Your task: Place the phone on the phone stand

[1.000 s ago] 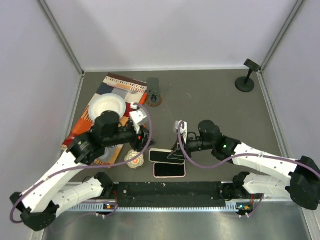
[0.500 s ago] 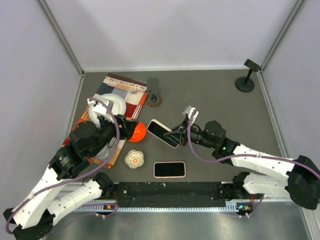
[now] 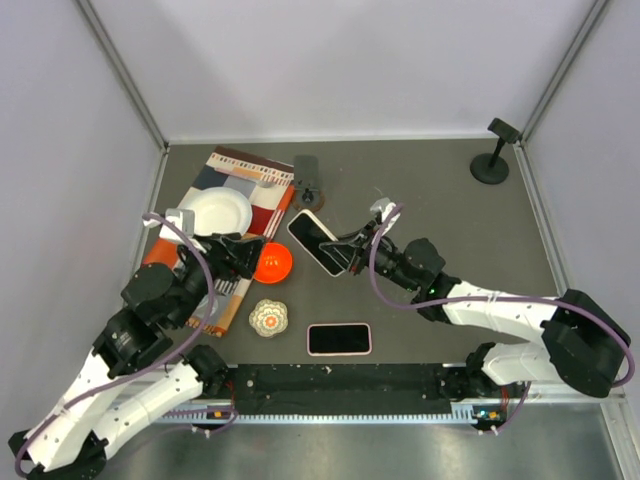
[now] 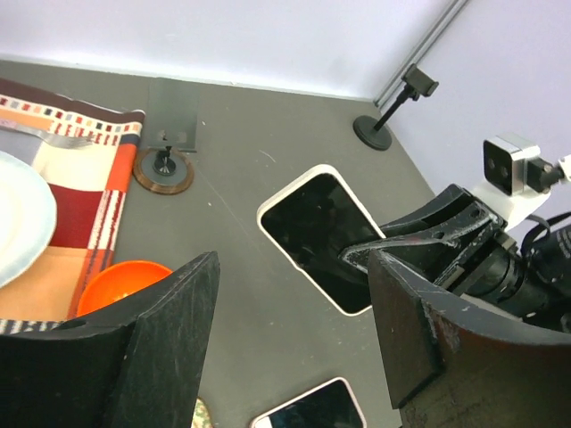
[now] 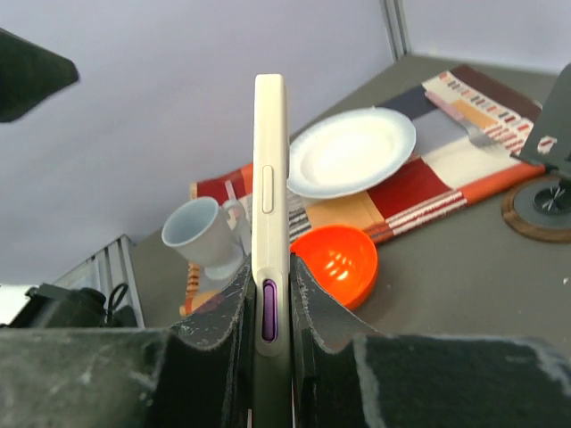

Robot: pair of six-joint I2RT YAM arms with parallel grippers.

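A white-cased phone [image 3: 316,241] with a dark screen hangs tilted above the table, my right gripper [image 3: 349,254] shut on its lower end. In the right wrist view the phone [image 5: 270,169] stands edge-on between my right gripper's [image 5: 270,308] jaws. The phone stand [image 3: 307,189], a grey plate on a round brown base, sits just behind the phone's upper end. My left gripper [image 3: 237,254] hovers open and empty over the placemat's right edge. From the left wrist view my left gripper [image 4: 294,343] faces the phone [image 4: 317,236] and the stand [image 4: 168,153].
A second phone [image 3: 339,339] lies flat near the front edge. An orange bowl [image 3: 272,262], a patterned dish [image 3: 268,318], and a placemat [image 3: 240,185] with a white plate [image 3: 214,211] fill the left side. A black stand [image 3: 493,152] is in the back right corner. A cup [image 5: 205,236] sits left.
My right gripper has lifted the phone off the table and carried it back and left toward the stand. My left arm has pulled away to the left, its jaws opening wider.
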